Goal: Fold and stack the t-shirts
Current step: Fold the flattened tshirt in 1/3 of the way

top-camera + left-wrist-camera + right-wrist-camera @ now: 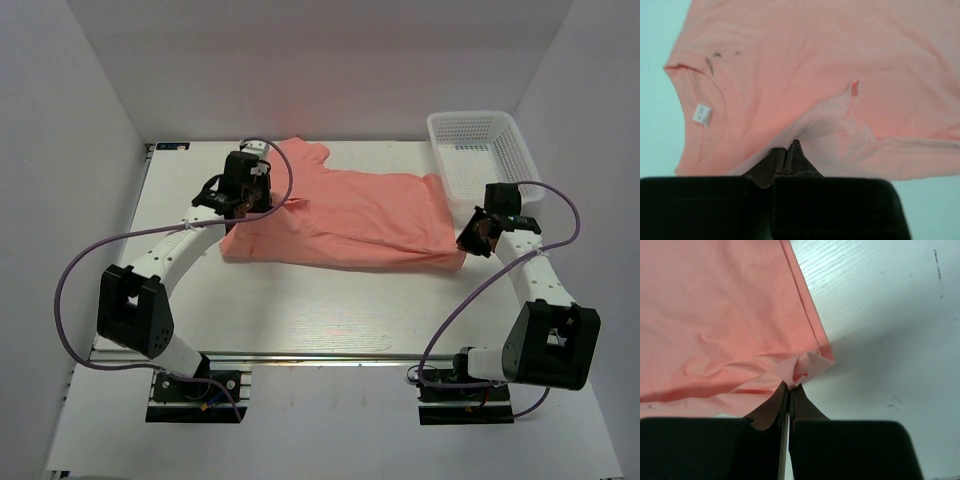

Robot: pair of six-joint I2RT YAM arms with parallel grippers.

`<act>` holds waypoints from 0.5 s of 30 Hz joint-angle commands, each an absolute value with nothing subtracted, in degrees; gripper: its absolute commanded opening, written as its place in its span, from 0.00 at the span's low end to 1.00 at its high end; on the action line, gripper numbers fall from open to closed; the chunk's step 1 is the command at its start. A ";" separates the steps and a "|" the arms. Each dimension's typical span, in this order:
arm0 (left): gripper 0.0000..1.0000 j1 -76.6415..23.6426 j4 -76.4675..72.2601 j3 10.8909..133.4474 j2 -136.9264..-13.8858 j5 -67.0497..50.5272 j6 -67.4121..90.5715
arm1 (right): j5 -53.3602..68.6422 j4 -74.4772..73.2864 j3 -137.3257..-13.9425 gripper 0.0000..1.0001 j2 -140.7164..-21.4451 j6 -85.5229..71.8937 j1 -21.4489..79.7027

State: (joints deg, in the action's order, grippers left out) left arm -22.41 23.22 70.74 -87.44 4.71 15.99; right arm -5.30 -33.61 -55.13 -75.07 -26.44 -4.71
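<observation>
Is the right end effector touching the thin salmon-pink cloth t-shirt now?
Touching. The right wrist view shows the right end effector shut on a bunched hem corner of the salmon-pink cloth t-shirt.

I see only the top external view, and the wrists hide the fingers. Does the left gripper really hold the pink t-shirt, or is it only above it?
Observer: It holds it. In the left wrist view the left gripper is shut on a raised fold of the t-shirt.
Operator: And the right one?
Observer: In the right wrist view the right gripper is shut on the bunched hem corner.
Operator: Is there a tag? I cannot find one.
Observer: Yes, a small white tag lies at the collar, left of the left gripper's fingers.
</observation>
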 commanded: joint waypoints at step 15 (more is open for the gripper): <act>0.00 -16.88 14.33 82.00 -101.32 3.96 4.13 | -6.31 -27.16 -66.88 0.00 -86.30 -20.30 -1.14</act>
State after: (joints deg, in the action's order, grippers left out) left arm -17.93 16.75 79.00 -100.62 5.04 5.67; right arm -3.60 -28.27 -63.46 -85.08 -21.67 -1.78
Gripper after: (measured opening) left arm 0.028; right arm 0.012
